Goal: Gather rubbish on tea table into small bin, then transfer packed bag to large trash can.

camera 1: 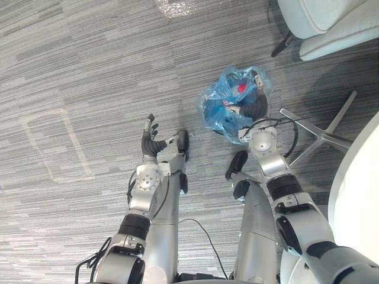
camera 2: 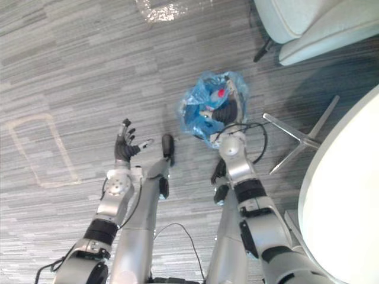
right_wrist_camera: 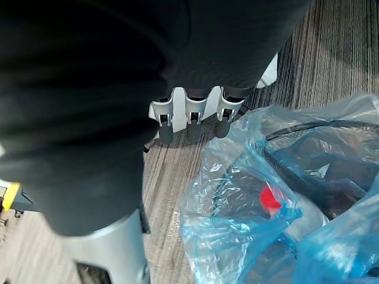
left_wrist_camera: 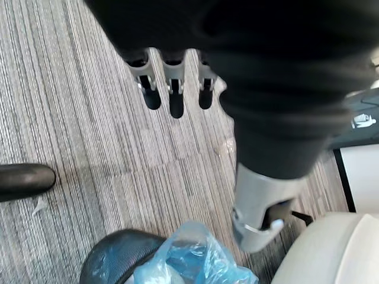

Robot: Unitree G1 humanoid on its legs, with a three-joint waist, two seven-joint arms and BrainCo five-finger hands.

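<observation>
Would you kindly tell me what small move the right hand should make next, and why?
Probably curl the right hand around the loose rim of the blue bag: its fingers look straight beside the plastic, holding nothing, while the bag lines the small bin on the floor. The left hand hangs open, apart.

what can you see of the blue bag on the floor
The bag is thin, crinkled, see-through blue plastic lining a dark round bin on the grey carpet. Its top is open and bunched loosely, with a red piece showing inside. The right hand is at its edge; it grips nothing.
</observation>
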